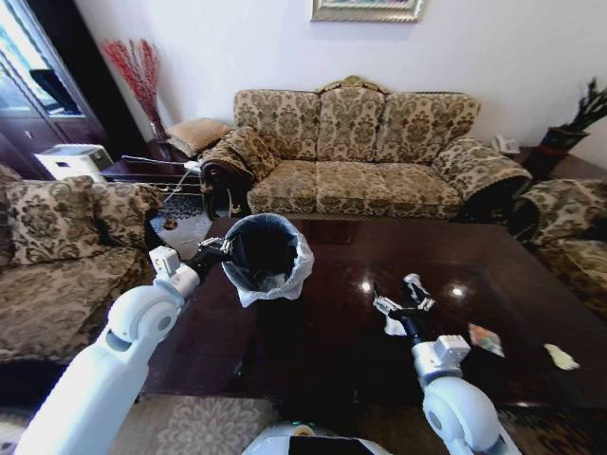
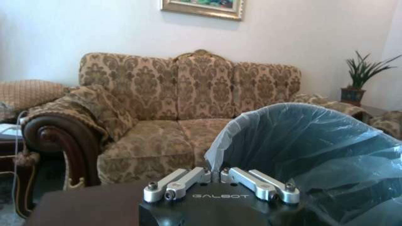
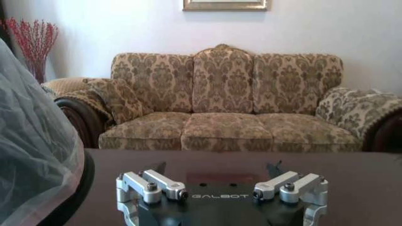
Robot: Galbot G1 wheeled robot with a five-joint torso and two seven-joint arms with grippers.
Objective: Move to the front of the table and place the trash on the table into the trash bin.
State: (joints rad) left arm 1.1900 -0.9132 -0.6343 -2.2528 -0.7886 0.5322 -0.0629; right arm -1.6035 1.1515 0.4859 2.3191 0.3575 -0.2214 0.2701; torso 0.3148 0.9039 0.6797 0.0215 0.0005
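Observation:
The trash bin [image 1: 266,254], black with a white bag over its rim, is over the left part of the dark brown table [image 1: 322,370], its mouth tilted toward me. My left gripper [image 1: 216,252] is shut on the bin's left rim; in the left wrist view the bag-lined bin [image 2: 314,150] sits right beyond the gripper [image 2: 220,178]. My right gripper [image 1: 400,296] hangs open just above the table's middle, over a crumpled white tissue [image 1: 394,328]. A colourful wrapper [image 1: 486,338] and another white tissue [image 1: 561,357] lie to the right.
A patterned sofa [image 1: 370,152] stands behind the table, with armchairs at the left [image 1: 57,256] and right [image 1: 569,237]. A side table [image 1: 142,171] is at the back left. In the right wrist view the bin's bag [image 3: 31,155] is close beside the open gripper [image 3: 215,170].

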